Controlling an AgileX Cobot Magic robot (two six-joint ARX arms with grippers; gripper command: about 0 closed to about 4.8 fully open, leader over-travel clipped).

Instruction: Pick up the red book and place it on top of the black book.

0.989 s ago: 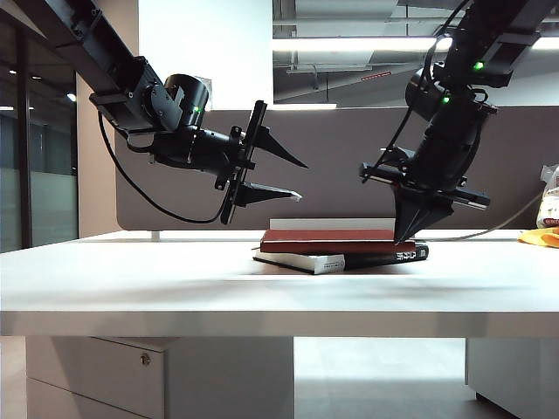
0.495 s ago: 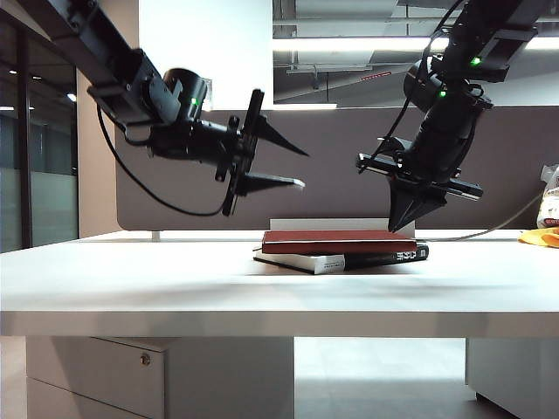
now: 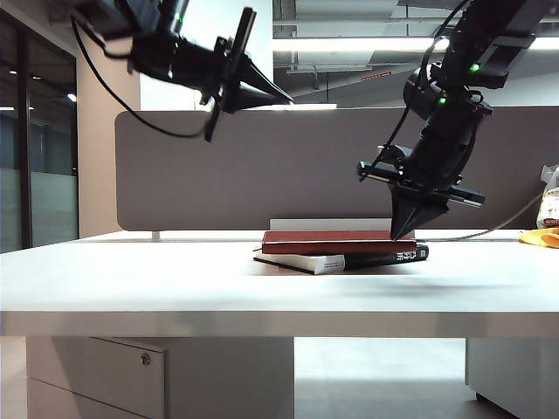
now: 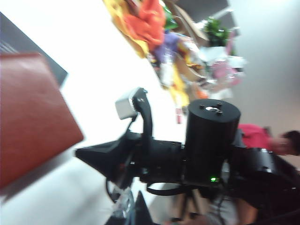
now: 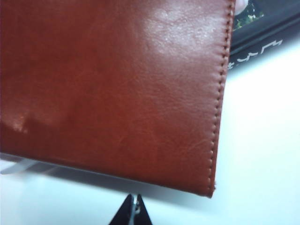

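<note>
The red book lies flat on top of the black book in the middle of the white table. My right gripper points down at the red book's right end, shut and holding nothing. In the right wrist view its fingertips are pressed together just off the edge of the red book, with the black book's lettered spine beyond. My left gripper hangs high above the table at the upper left, shut and empty. The blurred left wrist view shows the red book and the right arm.
A grey partition runs behind the table. A white flat thing lies behind the books. An orange cloth and a white bag sit at the far right edge. Colourful clutter shows in the left wrist view.
My left arm has risen well above the table and its jaws have gone from wide open to shut. The right gripper lifted a little and came back down to the red book's right end.
</note>
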